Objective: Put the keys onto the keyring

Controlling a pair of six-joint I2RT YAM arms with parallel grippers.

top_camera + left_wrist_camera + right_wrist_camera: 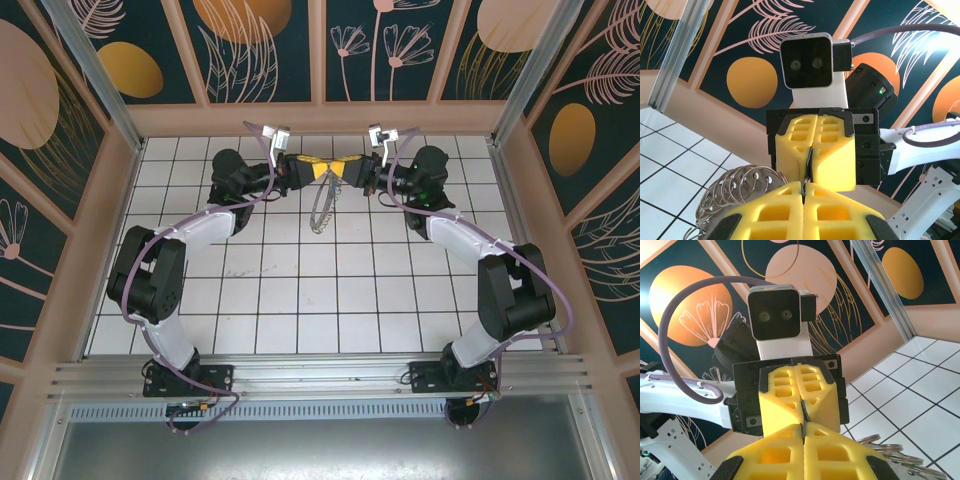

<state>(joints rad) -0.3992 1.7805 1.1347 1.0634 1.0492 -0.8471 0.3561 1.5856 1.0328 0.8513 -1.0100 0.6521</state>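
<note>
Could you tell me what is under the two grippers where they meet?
The keyring hangs below the left gripper and right gripper, its silvery rings bunched beside the yellow fingers. Which shut fingers pinch it is covered.

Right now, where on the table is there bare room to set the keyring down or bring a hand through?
Free: the middle tiles between the left arm and right arm, toward the near rail; also the far corners. Crowded: the far centre, where left gripper and right gripper meet tip to tip over the keyring.
</note>
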